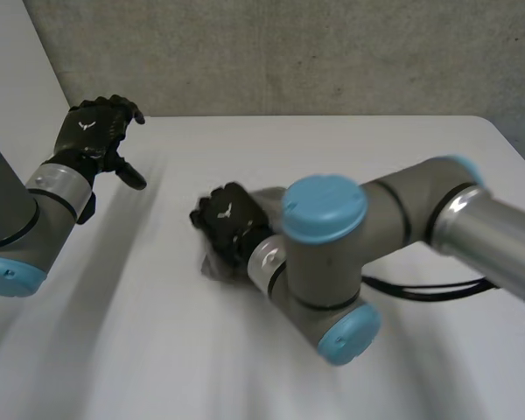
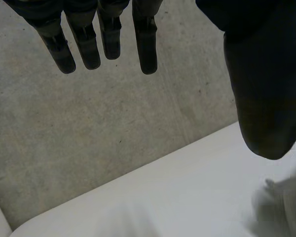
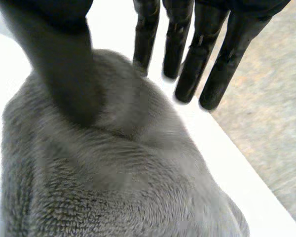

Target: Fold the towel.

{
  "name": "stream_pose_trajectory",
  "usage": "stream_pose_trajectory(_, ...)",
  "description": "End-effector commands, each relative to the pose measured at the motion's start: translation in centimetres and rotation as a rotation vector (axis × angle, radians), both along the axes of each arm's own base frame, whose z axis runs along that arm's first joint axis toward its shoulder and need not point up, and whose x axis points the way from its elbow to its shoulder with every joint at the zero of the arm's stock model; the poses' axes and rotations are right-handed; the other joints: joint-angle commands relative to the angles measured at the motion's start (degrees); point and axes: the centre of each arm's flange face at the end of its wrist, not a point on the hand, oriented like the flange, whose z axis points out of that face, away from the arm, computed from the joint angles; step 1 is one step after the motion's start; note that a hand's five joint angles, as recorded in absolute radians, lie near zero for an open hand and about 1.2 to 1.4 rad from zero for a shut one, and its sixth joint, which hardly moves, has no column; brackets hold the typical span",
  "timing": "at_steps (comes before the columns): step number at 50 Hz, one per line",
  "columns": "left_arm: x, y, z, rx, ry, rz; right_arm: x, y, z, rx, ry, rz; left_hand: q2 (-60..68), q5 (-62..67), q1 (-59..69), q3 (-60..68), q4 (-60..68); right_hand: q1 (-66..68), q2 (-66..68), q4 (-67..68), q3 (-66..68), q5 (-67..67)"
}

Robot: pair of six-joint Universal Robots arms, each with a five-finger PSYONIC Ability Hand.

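"Locating the towel point(image 1: 212, 267) first: where does it lie, and in what state?" asks the student.

"Near the middle of the white tabletop point(image 1: 245, 376), as a bunched, rounded heap and not a flat sheet. It is grey terry with a looped, fuzzy pile and soft ridges, and no straight edge or corner is exposed."

"What is the right hand point(image 1: 227, 223) doing?"

"It is moving quickly just over the heap, palm down. The right wrist view shows its thumb point(image 3: 69, 74) over the pile and its fingers point(image 3: 187, 59) straight and spread past the far side of the cloth, not gripping."

"And the left hand point(image 1: 92, 131)?"

"It is raised at the far left, well apart from the cloth, fingers point(image 2: 103, 39) straight and holding nothing."

"Which step is this?"

"Probably an early one: no fold is visible. The next move likely calls for spreading the heap flat and finding an edge, with both hands, before any fold."
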Motion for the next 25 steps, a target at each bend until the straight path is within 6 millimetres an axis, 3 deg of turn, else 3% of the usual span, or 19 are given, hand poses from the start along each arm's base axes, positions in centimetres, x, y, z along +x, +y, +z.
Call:
stream_pose_trajectory(1,-0.9,-0.5,-0.3,-0.001,0.006,-0.020,-1.3,-0.3,0.0,0.002,0.045,-0.083,-1.57,-0.22,-1.96,-1.83,-2.19,-21.26,-20.07,-23.99,-23.84,-21.22)
stream_pose_trajectory(3,-1.3,-0.5,-0.3,-0.004,0.007,-0.029,-2.7,-0.6,2.3,-0.014,0.029,-0.126,-1.57,-0.22,-1.96,-1.83,-2.19,-21.26,-20.07,-23.99,-23.84,-21.22)
stream_pose_trajectory(6,-2.3,-0.5,-0.2,-0.014,0.014,-0.051,-3.7,-1.1,3.1,-0.019,0.022,-0.150,-1.57,-0.22,-1.96,-1.83,-2.19,-21.26,-20.07,-23.99,-23.84,-21.22)
stream_pose_trajectory(11,-4.1,-0.1,-0.4,-0.010,0.026,-0.096,-7.1,-2.1,6.0,0.036,-0.069,-0.248,-1.57,-0.22,-1.96,-1.83,-2.19,-21.26,-20.07,-23.99,-23.84,-21.22)
stream_pose_trajectory(16,-6.7,2.1,-2.0,0.048,0.023,-0.173,-8.9,-3.2,5.6,0.145,-0.132,-0.319,-1.57,-0.22,-1.96,-1.83,-2.19,-21.26,-20.07,-23.99,-23.84,-21.22)
stream_pose_trajectory(20,-7.5,3.9,-3.3,0.110,0.001,-0.208,-9.3,-3.6,4.7,0.208,-0.157,-0.345,-1.57,-0.22,-1.96,-1.83,-2.19,-21.26,-20.07,-23.99,-23.84,-21.22)
stream_pose_trajectory(22,-7.6,4.8,-3.9,0.142,-0.015,-0.218,-9.2,-3.8,3.1,0.272,-0.164,-0.362,-1.57,-0.22,-1.96,-1.83,-2.19,-21.26,-20.07,-23.99,-23.84,-21.22)
stream_pose_trajectory(25,-7.5,6.1,-5.1,0.198,-0.041,-0.228,-9.0,-4.0,2.2,0.300,-0.164,-0.369,-1.57,-0.22,-1.96,-1.83,-2.19,-21.26,-20.07,-23.99,-23.84,-21.22)
